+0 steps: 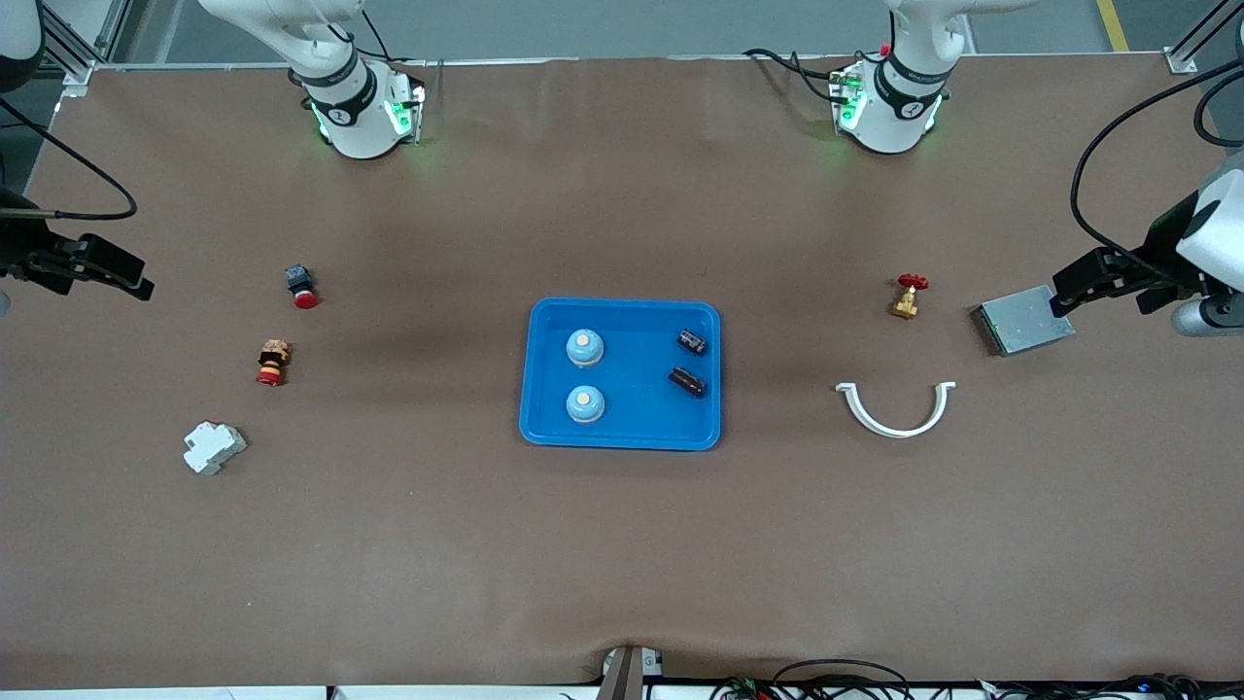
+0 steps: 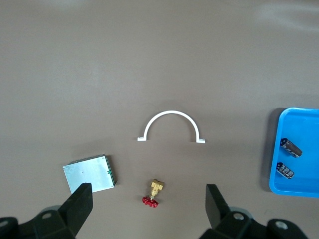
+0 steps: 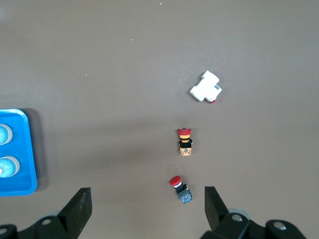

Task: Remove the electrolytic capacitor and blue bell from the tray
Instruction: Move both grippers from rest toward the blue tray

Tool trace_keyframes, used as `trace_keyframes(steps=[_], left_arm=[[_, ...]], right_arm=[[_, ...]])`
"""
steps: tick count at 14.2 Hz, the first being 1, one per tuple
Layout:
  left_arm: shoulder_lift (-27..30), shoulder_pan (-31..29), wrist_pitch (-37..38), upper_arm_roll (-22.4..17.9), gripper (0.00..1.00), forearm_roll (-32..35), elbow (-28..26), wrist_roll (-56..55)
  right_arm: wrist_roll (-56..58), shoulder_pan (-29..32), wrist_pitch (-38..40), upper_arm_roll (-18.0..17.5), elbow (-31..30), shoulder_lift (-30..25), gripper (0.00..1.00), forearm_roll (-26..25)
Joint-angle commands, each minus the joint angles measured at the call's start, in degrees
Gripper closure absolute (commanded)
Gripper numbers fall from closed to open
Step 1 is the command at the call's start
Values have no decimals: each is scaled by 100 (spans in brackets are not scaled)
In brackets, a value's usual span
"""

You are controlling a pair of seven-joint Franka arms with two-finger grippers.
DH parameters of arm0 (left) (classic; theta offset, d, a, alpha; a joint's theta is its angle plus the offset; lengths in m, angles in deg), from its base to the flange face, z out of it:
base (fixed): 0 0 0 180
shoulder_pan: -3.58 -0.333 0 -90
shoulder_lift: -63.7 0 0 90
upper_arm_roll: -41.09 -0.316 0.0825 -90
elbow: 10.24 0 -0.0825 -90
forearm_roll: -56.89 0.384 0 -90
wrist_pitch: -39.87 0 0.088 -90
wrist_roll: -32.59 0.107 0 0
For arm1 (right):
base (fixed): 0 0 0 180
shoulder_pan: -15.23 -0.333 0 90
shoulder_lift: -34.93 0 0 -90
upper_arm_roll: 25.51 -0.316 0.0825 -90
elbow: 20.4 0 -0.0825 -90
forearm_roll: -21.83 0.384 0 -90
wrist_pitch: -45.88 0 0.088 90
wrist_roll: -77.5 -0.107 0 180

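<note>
1. A blue tray (image 1: 622, 436) sits at the centre of the front view on the brown counter (image 1: 622, 544).
2. In the tray, two bells (image 1: 585, 347) (image 1: 585, 404) stand on the side toward the right arm's end, one nearer the camera.
3. Two capacitors (image 1: 692, 341) (image 1: 687, 381) lie on the tray's side toward the left arm's end.
4. The left gripper (image 2: 148, 209) hangs at the front view's right edge, over a grey box (image 1: 1022, 322), jaws wide and empty.
5. The right gripper (image 3: 147, 209) hangs at the front view's left edge, jaws wide and empty.
6. A brass valve (image 1: 908, 296) and a white clamp (image 1: 896, 409) lie between tray and box.
7. Two red buttons (image 1: 301, 286) (image 1: 273, 362) and a white breaker (image 1: 213, 447) lie toward the right arm's end.
</note>
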Motion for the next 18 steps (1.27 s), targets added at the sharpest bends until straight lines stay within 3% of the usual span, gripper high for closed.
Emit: trace_keyframes(steps=[1, 11, 14, 18], left_arm=[[1, 8, 84, -9, 0, -69, 75, -64], [-279, -1, 93, -9, 0, -87, 49, -300], [-455, 113, 93, 35, 0, -96, 31, -792], [-842, 578, 93, 44, 0, -96, 49, -1522]], right_arm=[[-67, 51, 19, -49, 28, 12, 0, 15], [-111, 43, 45, -58, -15, 3, 0, 33], [-312, -1, -25, -76, -375, -40, 0, 523], [-1048, -492, -419, -102, -735, -49, 0, 543]])
